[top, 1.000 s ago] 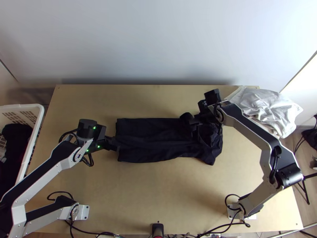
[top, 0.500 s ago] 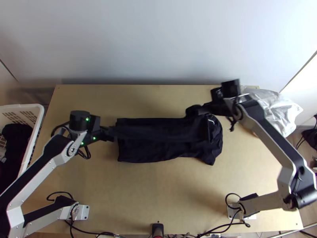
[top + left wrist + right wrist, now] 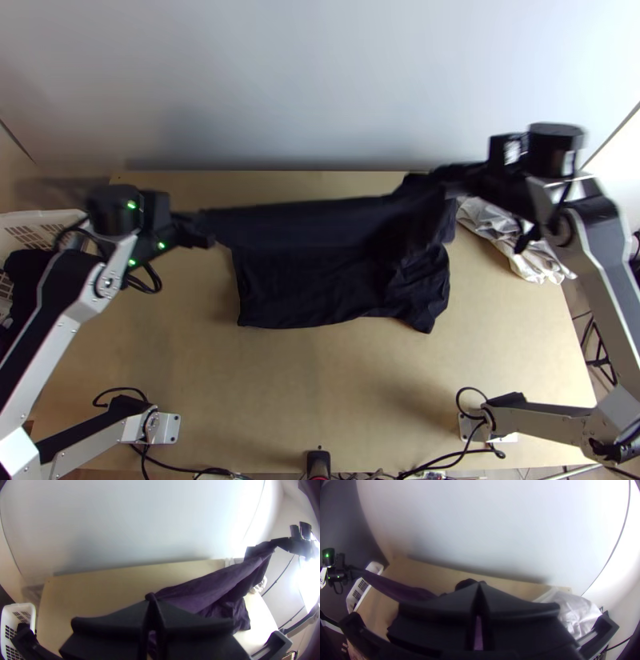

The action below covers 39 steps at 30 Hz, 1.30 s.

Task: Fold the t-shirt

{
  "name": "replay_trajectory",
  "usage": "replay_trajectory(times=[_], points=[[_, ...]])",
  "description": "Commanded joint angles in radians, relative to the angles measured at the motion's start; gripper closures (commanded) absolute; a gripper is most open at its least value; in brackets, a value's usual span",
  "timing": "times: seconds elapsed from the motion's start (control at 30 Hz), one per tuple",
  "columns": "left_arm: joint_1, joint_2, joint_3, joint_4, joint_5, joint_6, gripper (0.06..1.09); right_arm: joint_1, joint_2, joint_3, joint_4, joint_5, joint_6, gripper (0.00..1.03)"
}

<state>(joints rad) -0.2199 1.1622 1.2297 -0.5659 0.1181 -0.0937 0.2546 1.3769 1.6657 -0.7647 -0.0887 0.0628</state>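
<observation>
In the top view the dark t-shirt [image 3: 344, 288] lies partly on the table, its far edge raised and stretched between the grippers. My left gripper [image 3: 210, 227] is shut on one end of that edge, and my right gripper [image 3: 450, 178] is shut on the other, beside a hanging part of the cloth. The left wrist view has the left gripper [image 3: 151, 600] pinching the t-shirt [image 3: 200, 593], which runs up to the other arm. In the right wrist view the right gripper [image 3: 480, 586] has its fingertips together on the cloth, with the t-shirt [image 3: 403, 591] stretching away from it.
White cloth [image 3: 512, 240] is heaped at the table's far right corner, below the right arm. A white basket [image 3: 40, 220] holding dark cloth stands off the left side. Bare table [image 3: 320, 384] spreads in front of the t-shirt, and a wall rises behind.
Both grippers have moved toward the wall and outward, apart from each other. The t-shirt's far edge has come up off the table with them, while its near part has stayed put.
</observation>
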Motion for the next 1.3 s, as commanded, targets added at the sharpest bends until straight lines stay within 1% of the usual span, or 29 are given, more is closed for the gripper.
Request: replay_trajectory(times=[0.0,0.2,0.33,0.43,0.63,0.77,0.93,1.07,1.13,1.27], points=[[0.040,0.001,0.215,-0.058,-0.001,0.000,1.05,-0.006,-0.042,0.181,-0.042,0.047,-0.008,1.00],[0.067,-0.007,0.392,-0.124,-0.001,0.000,1.05,0.018,-0.102,0.247,-0.050,0.110,-0.052,1.00],[0.071,-0.033,0.487,-0.169,-0.001,0.006,1.05,0.068,-0.160,0.282,-0.048,0.176,-0.127,1.00],[0.071,-0.065,0.531,-0.180,-0.014,0.017,1.05,0.095,-0.207,0.301,-0.050,0.210,-0.169,1.00],[0.073,-0.141,0.602,-0.180,-0.052,0.051,1.05,0.098,-0.302,0.324,-0.061,0.225,-0.221,1.00],[0.074,-0.205,0.645,-0.187,-0.057,0.086,1.05,0.097,-0.354,0.324,-0.084,0.228,-0.250,1.00],[0.073,-0.214,0.757,-0.264,-0.055,0.126,1.05,0.101,-0.397,0.361,-0.127,0.222,-0.259,1.00],[0.073,-0.239,0.795,-0.338,-0.051,0.134,1.05,0.101,-0.407,0.419,-0.205,0.218,-0.251,1.00],[0.073,-0.262,0.800,-0.387,-0.029,0.132,1.05,0.101,-0.415,0.447,-0.246,0.218,-0.248,1.00],[0.073,-0.308,0.801,-0.523,0.051,0.117,1.05,0.098,-0.424,0.509,-0.335,0.218,-0.222,1.00]])
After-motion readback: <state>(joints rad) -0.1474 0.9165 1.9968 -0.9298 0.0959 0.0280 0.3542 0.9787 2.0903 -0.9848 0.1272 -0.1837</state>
